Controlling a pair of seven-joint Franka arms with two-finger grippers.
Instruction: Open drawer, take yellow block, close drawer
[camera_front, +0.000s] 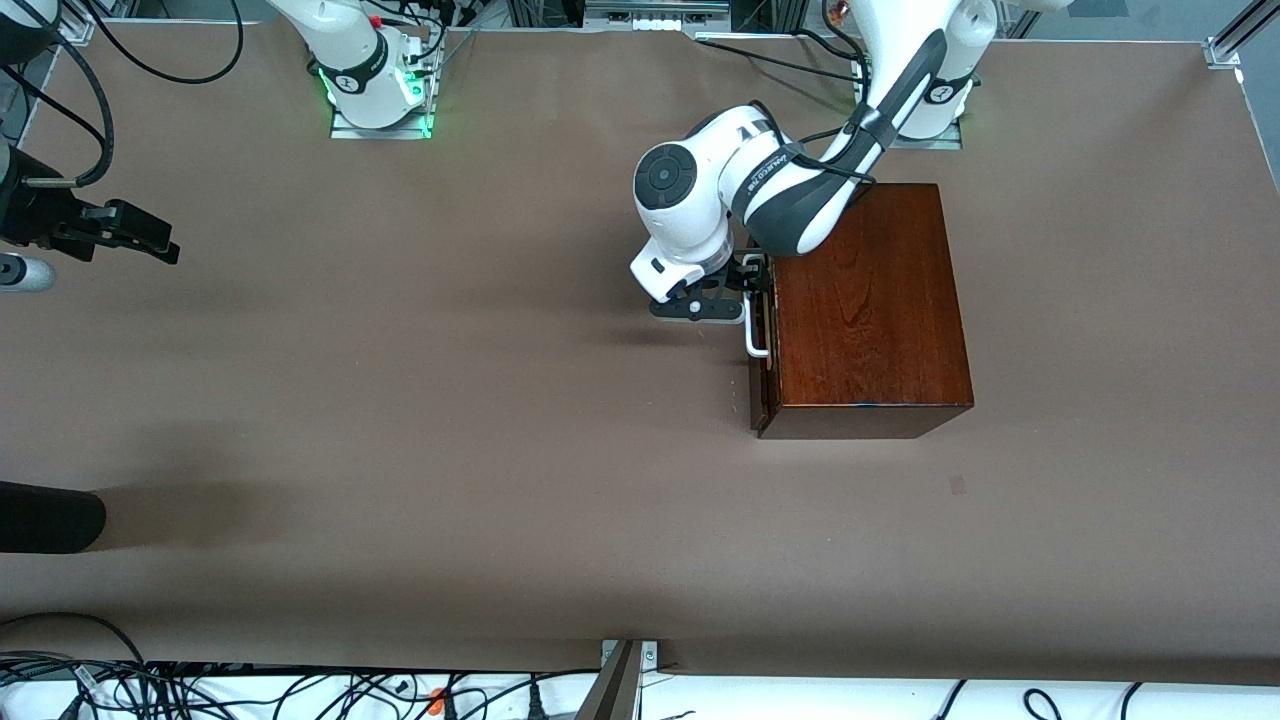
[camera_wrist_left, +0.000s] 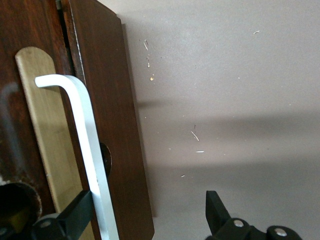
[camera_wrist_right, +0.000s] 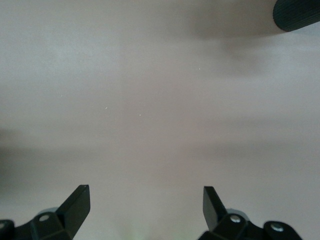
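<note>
The dark mahogany box (camera_front: 870, 300) stands toward the left arm's end of the table. Its drawer (camera_front: 760, 400) sits nearly flush with the box, with only a thin dark gap along the front (camera_wrist_left: 115, 125). My left gripper (camera_front: 728, 292) is open at the white handle (camera_front: 757, 335). In the left wrist view the left gripper (camera_wrist_left: 147, 200) straddles the handle (camera_wrist_left: 85, 125), one finger tucked between it and the drawer front, the other out over the table. My right gripper (camera_front: 165, 245) waits open above bare table at the right arm's end (camera_wrist_right: 146, 192). The yellow block is mostly hidden.
A black cylindrical object (camera_front: 50, 520) pokes in at the table's edge at the right arm's end, nearer to the front camera than the right gripper; its tip (camera_wrist_right: 297, 15) also shows in the right wrist view. Cables run along the table's edges.
</note>
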